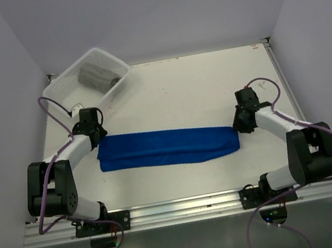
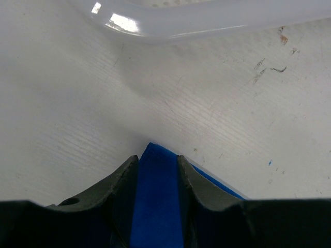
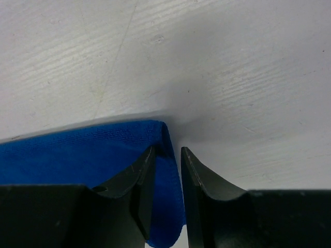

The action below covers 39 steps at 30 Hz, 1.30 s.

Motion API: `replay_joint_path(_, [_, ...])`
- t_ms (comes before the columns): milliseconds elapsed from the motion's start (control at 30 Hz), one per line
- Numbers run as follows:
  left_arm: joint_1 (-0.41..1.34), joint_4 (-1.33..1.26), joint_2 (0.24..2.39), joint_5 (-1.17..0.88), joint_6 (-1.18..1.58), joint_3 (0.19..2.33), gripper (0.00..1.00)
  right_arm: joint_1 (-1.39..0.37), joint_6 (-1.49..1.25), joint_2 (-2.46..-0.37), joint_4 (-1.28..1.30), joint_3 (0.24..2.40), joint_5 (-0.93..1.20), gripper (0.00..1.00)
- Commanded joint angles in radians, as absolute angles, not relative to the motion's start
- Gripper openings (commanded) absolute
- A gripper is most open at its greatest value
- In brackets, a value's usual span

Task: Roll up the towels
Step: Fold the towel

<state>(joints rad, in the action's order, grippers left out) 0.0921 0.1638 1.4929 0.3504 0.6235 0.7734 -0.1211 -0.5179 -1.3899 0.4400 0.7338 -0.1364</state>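
The royal blue towel [image 1: 167, 147] lies folded into a long band across the middle of the table. My left gripper [image 1: 96, 138] is at its left end, part open over a corner of the blue towel [image 2: 155, 201]. My right gripper [image 1: 241, 125] is at its right end, its jaws nearly together around the folded edge of the blue towel [image 3: 77, 152]. The grey towel [image 1: 96, 76] lies bunched up inside the white basket [image 1: 60, 90] at the back left.
The basket's rim [image 2: 196, 20] lies just beyond my left gripper. White walls close in the table on the left, back and right. A metal rail [image 1: 181, 208] runs along the near edge between the arm bases.
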Motion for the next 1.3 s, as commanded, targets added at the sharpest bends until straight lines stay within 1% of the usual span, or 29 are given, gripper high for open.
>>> replay_joint_path(0, [0.084, 0.107, 1.496, 0.356, 0.603, 0.790, 0.40, -0.118, -0.502, -1.419, 0.396, 0.758, -0.130, 0.31])
replay_joint_path(533, [0.084, 0.089, 1.505, 0.342, 0.597, 0.773, 0.40, -0.118, -0.445, -1.509, 0.327, 0.765, -0.115, 0.30])
replay_joint_path(633, [0.084, 0.089, 1.512, 0.333, 0.594, 0.773, 0.40, -0.118, -0.437, -1.516, 0.327, 0.764, -0.117, 0.26])
replay_joint_path(667, [0.084, 0.090, 1.514, 0.331, 0.594, 0.773, 0.40, -0.120, -0.437, -1.514, 0.324, 0.761, -0.115, 0.22])
replay_joint_path(800, [0.084, 0.086, 1.517, 0.327, 0.594, 0.752, 0.40, -0.123, -0.433, -1.525, 0.319, 0.752, -0.107, 0.12])
replay_joint_path(967, [0.084, 0.077, 1.534, 0.304, 0.594, 0.742, 0.40, -0.124, -0.428, -1.537, 0.319, 0.758, -0.098, 0.04])
replay_joint_path(1000, [0.084, 0.077, 1.539, 0.296, 0.594, 0.742, 0.40, -0.126, -0.428, -1.537, 0.322, 0.759, -0.097, 0.00])
replay_joint_path(1267, [0.084, 0.092, 1.539, 0.296, 0.597, 0.736, 0.43, -0.127, -0.425, -1.545, 0.321, 0.761, -0.089, 0.00])
